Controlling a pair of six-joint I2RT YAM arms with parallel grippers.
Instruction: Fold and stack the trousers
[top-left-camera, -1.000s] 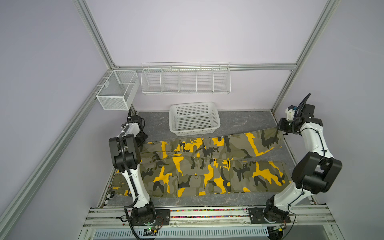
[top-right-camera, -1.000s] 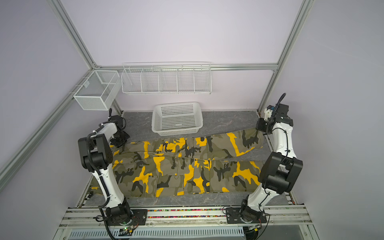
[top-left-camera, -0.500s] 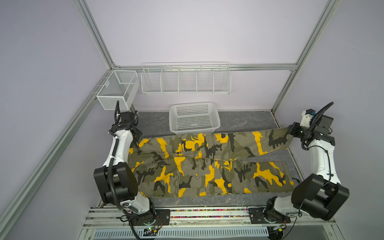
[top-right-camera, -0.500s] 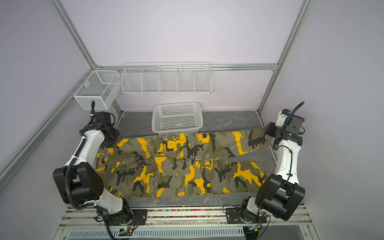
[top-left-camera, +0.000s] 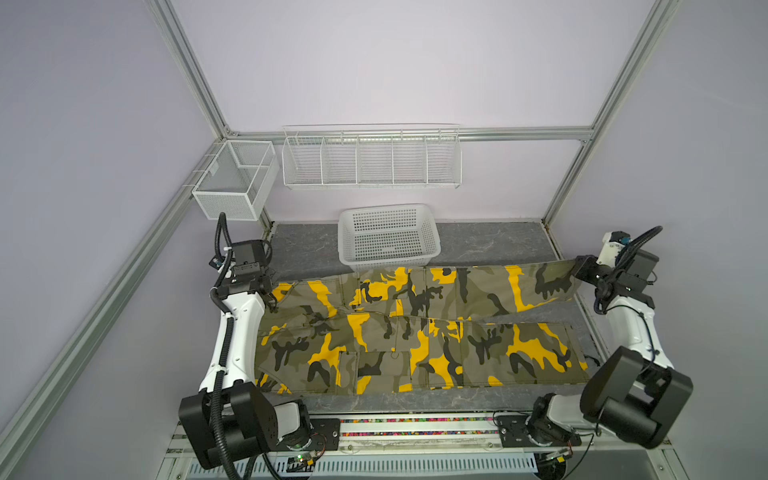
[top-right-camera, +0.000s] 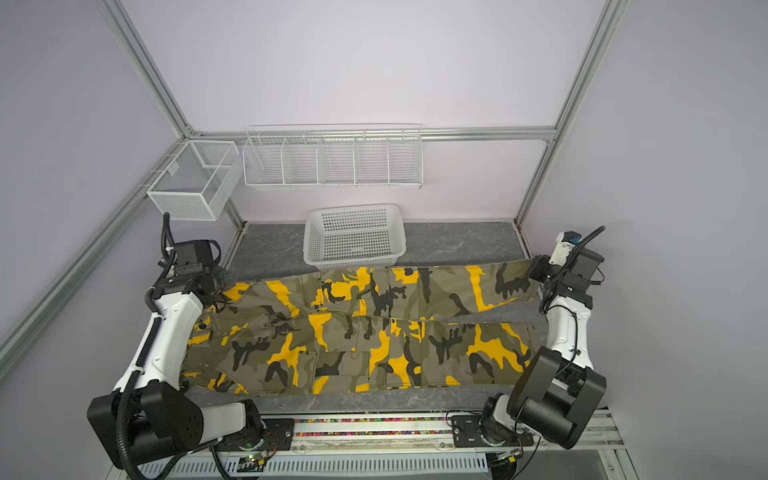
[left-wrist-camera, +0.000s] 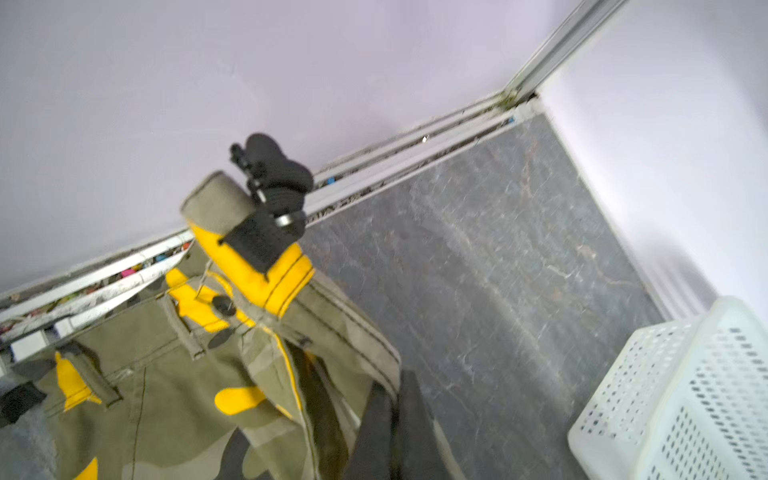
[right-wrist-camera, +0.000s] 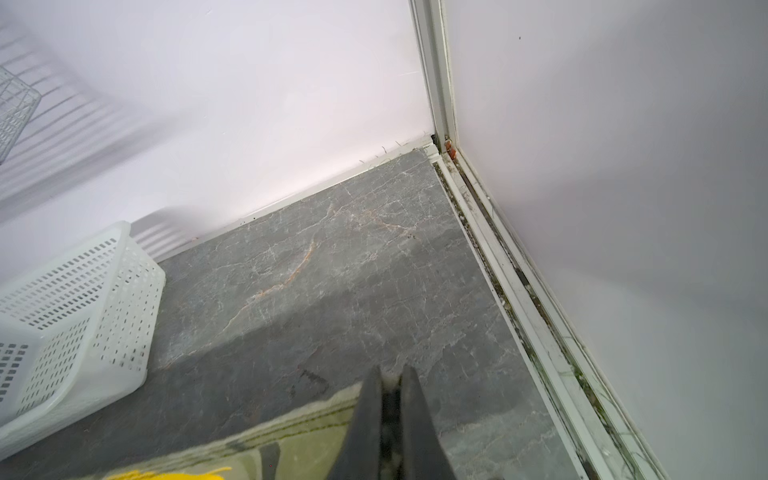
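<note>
The camouflage trousers (top-left-camera: 415, 332) (top-right-camera: 353, 332) lie lengthwise across the grey table, waist at the left and leg hems at the right. My left gripper (top-left-camera: 271, 289) (top-right-camera: 219, 291) (left-wrist-camera: 392, 390) is shut on the far corner of the waistband (left-wrist-camera: 340, 332). At the far right, my right gripper (top-left-camera: 575, 269) (top-right-camera: 532, 269) (right-wrist-camera: 390, 376) is shut on the far leg's hem (right-wrist-camera: 299, 436). The far edge runs taut and slightly raised between the two grippers. The near leg lies flat on the table.
A white lattice basket (top-left-camera: 386, 259) (top-right-camera: 353, 257) (left-wrist-camera: 685, 395) (right-wrist-camera: 75, 291) stands right behind the trousers' middle. A wire rack (top-left-camera: 370, 158) and a mesh bin (top-left-camera: 232, 183) hang on the walls. Frame rails (right-wrist-camera: 519, 291) edge the table on both sides.
Both grippers have drawn outward and slightly toward the front, still shut on the cloth. The far edge of the trousers still runs in a fairly straight line.
</note>
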